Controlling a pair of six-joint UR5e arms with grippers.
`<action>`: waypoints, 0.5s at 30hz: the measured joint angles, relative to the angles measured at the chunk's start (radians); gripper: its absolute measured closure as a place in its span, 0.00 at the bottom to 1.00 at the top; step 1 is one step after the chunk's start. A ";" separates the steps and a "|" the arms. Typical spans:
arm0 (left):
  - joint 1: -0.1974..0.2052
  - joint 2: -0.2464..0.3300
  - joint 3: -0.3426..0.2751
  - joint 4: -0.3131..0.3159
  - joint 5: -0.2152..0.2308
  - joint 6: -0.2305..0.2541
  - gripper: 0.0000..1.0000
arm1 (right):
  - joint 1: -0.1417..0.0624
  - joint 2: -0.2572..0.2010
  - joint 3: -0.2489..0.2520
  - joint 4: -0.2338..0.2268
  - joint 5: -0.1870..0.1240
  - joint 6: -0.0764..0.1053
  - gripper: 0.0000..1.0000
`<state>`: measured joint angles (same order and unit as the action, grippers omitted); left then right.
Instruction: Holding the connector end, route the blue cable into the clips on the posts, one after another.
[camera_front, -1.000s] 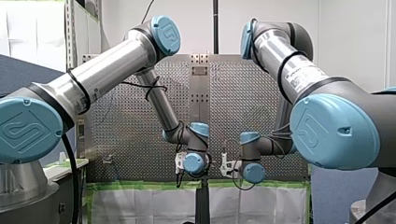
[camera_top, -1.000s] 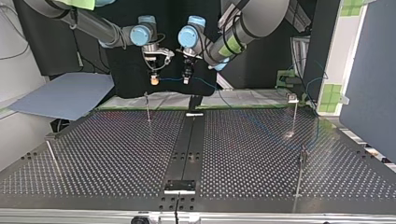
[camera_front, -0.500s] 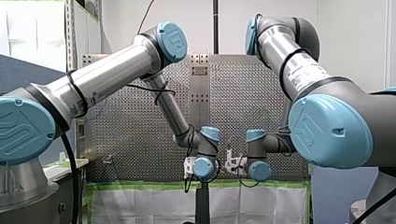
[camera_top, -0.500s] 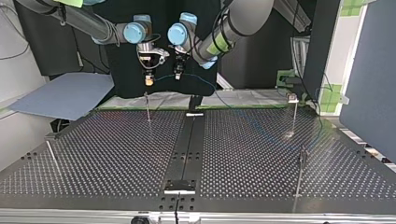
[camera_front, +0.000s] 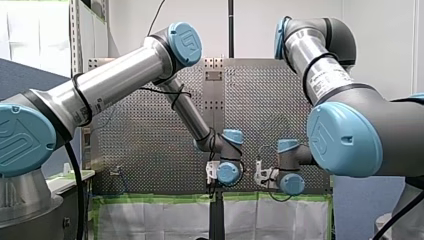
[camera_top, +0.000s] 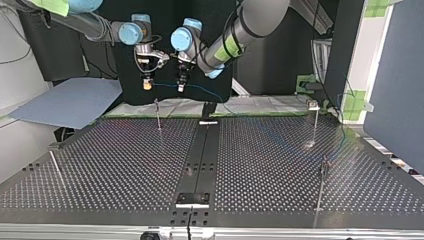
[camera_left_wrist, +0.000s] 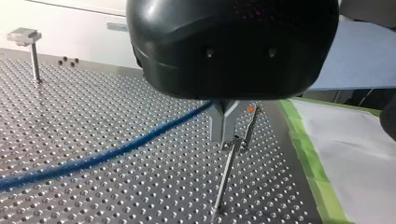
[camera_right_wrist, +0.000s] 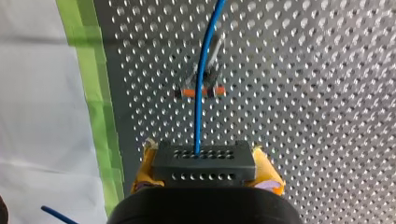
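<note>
Shiny perforated metal table (camera_top: 275, 165), thin metal posts (camera_top: 158, 117), smooth blue cable (camera_right_wrist: 201, 93), matt black plastic connector (camera_right_wrist: 204, 161).

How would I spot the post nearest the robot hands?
In the top view, find the perforated table's far edge beside the green tape. A thin metal post stands there, below my right gripper. The other posts stand nearer the camera or far right.

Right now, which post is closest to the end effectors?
The far post left of the centre rail in the top view, almost under my right end effector; the others stand far off.
</note>
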<state>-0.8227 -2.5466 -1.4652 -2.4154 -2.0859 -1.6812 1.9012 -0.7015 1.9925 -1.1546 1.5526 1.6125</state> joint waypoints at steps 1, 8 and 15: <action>0.000 -0.001 0.000 0.002 0.001 0.000 1.00 | -0.010 0.000 0.001 -0.002 -0.010 0.000 1.00; -0.001 -0.004 0.001 0.017 0.011 -0.003 1.00 | -0.074 0.001 -0.001 -0.017 -0.079 0.011 1.00; -0.003 -0.054 0.037 -0.010 0.019 -0.010 1.00 | -0.089 0.002 -0.011 -0.035 -0.142 0.008 1.00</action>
<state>-0.8257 -2.6005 -1.4278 -2.4257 -2.0670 -1.6907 1.8121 -0.6992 1.9813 -1.1894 1.4108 1.6207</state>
